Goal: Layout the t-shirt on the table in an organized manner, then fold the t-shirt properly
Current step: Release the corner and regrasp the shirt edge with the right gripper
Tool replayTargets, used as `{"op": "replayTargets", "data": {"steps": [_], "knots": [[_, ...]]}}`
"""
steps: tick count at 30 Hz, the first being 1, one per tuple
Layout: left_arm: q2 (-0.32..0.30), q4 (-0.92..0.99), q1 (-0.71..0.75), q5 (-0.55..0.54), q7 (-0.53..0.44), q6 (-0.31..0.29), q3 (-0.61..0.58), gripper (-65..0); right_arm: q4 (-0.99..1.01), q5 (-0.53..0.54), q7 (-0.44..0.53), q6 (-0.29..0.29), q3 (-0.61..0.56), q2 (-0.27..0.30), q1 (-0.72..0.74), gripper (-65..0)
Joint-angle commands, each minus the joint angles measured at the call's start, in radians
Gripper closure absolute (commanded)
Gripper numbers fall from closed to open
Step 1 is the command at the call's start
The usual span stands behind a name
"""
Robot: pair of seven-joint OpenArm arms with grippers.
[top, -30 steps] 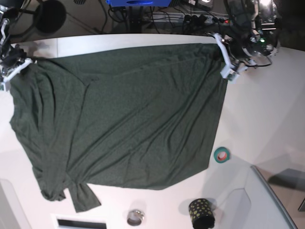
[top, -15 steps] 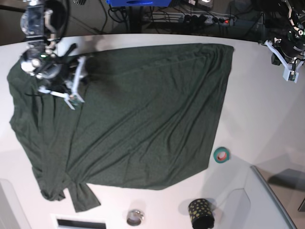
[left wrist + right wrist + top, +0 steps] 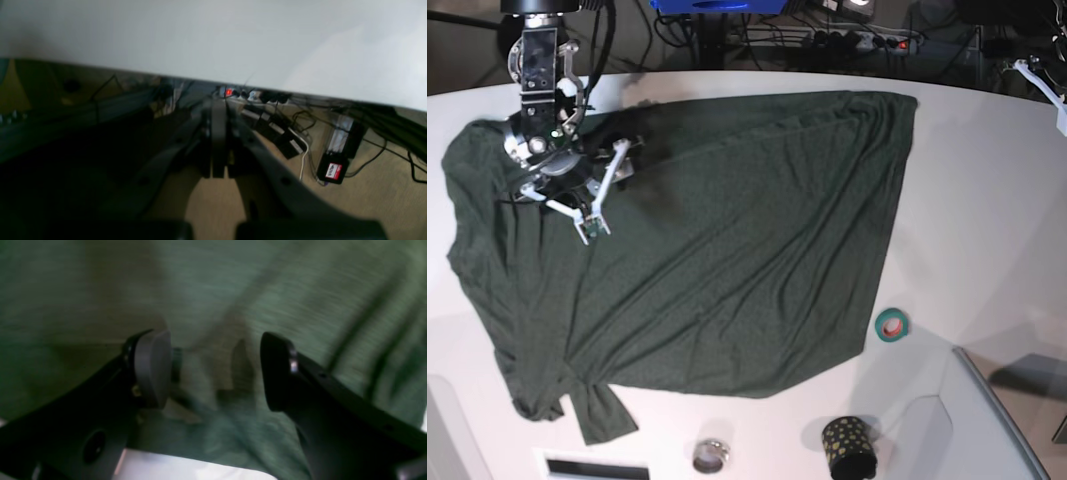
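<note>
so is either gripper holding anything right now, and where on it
Nothing is held. The right gripper stands open above the t-shirt, gripping no fabric. The left gripper is shut on nothing, out past the table edge.

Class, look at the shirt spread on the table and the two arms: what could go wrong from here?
The open right gripper sits over creased t-shirt, so it might pinch several layers. The teal tape roll lies just beside the fabric's edge and could be dragged. The bunched sleeve may fold unevenly.
</note>
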State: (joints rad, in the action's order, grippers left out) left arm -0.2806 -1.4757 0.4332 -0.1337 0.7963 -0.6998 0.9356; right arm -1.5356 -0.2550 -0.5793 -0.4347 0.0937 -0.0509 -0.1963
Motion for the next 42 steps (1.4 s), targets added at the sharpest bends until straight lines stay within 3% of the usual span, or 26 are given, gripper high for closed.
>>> {"op": "replayTargets", "data": {"steps": [1, 11, 19, 22, 27, 37, 42], "knots": [[-0.019, -0.015, 0.003, -0.005, -0.015, 0.002, 0.007, 0.0, -0.012, 0.012, 0.014, -0.006, -0.002, -0.011, 0.021, -39.2], [-0.013, -0.013, 0.005, -0.005, -0.015, 0.002, 0.001, 0.0, 0.108, 0.012, 0.014, -0.003, 0.110, -0.048, 0.093, -37.5], [-0.013, -0.013, 0.003, -0.005, -0.015, 0.002, 0.000, 0.0, 0.114, 0.012, 0.014, -0.003, 0.111, -0.047, 0.093, -15.5], [-0.013, -0.013, 0.003, -0.005, -0.015, 0.002, 0.000, 0.0, 0.108, 0.012, 0.008, -0.003, 0.111, -0.047, 0.091, 0.0], [-0.013, -0.013, 0.003, -0.005, -0.015, 0.002, 0.000, 0.0, 0.099, 0.012, 0.006, -0.003, 0.111, -0.048, 0.073, -0.2], [-0.013, -0.013, -0.006, -0.005, -0.015, 0.002, -0.002, 0.0, -0.112, 0.012, -0.014, -0.006, 0.111, -0.053, -0.078, -0.2], [-0.018, -0.018, -0.006, -0.005, -0.015, 0.002, -0.091, 0.0, -0.115, 0.012, -0.032, -0.010, 0.145, -0.054, -0.098, -0.2]]}}
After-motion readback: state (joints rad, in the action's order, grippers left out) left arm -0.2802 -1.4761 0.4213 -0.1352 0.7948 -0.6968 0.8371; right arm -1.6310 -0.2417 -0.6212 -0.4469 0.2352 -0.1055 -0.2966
